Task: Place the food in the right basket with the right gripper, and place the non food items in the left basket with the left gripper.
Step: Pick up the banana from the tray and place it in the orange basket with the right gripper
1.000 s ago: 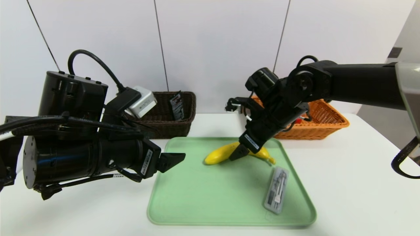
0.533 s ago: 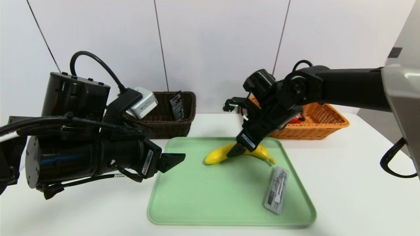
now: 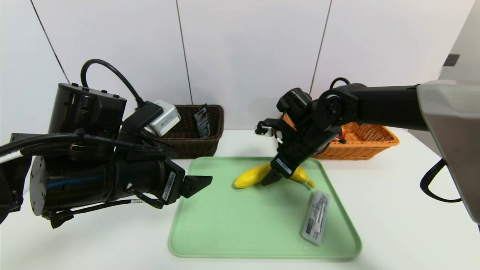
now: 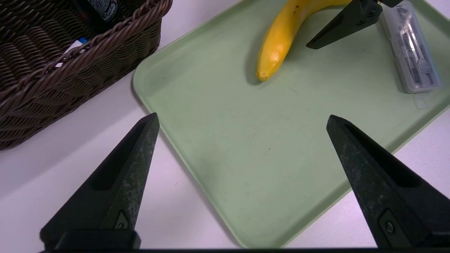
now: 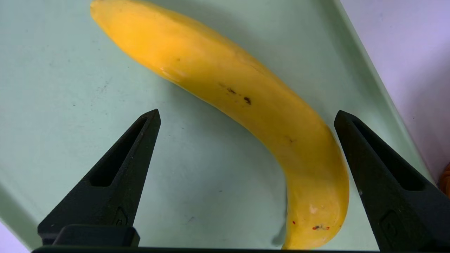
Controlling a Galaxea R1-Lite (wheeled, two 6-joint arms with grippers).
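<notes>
I have the right gripper (image 3: 275,176) low over the banana (image 3: 250,176), which lies on the far half of the green tray (image 3: 225,225), and its fingers (image 5: 119,168) are spread wide with the fruit's thick middle running between them. From the right wrist view one finger sits over bare tray on the inner side of the curve and the other close by the tray's rim, so I judge the step in hand to be the final descent and close. To do it well I would centre the pincer on the fattest part of the banana, come straight down until the tips nearly meet the tray, then squeeze gently, since the skin looks soft and the curve could roll it out. The orange basket (image 3: 371,140) just behind the tray is where it goes, and something red already shows inside. My left gripper (image 4: 242,175) hangs wide open and empty at the tray's near left edge, near the dark brown basket (image 3: 195,138), which holds a black tube (image 3: 202,120). The clear plastic case (image 3: 315,217) waits on the tray's right side.
</notes>
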